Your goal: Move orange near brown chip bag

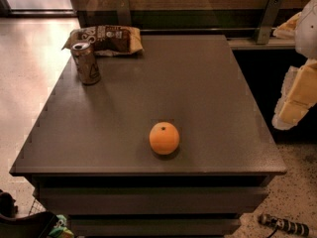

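The orange (164, 138), round with a small dark stem dot on top, rests on the dark grey table (198, 83) near its front edge, slightly right of the middle. The brown chip bag (106, 38) lies flat and wrinkled at the table's far left corner, white lettering and a pale label patch facing up. My gripper (293, 105), pale yellow and white, hangs at the right edge of the camera view, beyond the table's right side and above the floor. It is well to the right of the orange and touches nothing.
An upright brownish drink can (86, 62) stands just in front of the chip bag at the far left. A wooden wall with metal brackets (267, 19) runs behind the table. Speckled floor surrounds the table; a small dark tool (285, 225) lies at bottom right.
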Available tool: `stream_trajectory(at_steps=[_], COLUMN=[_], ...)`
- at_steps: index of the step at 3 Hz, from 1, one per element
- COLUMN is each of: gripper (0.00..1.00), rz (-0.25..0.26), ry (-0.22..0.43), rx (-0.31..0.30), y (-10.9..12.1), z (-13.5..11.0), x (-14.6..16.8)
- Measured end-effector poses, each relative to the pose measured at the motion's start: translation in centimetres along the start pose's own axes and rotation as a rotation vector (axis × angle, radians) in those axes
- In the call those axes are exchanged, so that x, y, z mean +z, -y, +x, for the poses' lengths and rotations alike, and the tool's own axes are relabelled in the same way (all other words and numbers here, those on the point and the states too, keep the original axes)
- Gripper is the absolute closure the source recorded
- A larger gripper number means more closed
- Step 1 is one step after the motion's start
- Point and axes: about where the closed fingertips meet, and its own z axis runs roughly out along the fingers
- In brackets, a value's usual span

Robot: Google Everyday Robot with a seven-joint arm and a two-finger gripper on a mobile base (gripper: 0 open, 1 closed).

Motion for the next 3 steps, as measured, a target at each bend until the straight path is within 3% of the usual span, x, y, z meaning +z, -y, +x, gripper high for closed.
stream_trajectory(at_steps=[1, 2, 3], gripper=[0.00, 0.00, 0.00], rz=[0.000, -0.017, -0.092], ry=[0.000, 0.068, 0.284], rx=[0.000, -0.006, -0.018], y=[0.0, -0.1, -1.4], z=[0.0, -1.1, -4.5], x=[0.0, 0.7, 3.7])
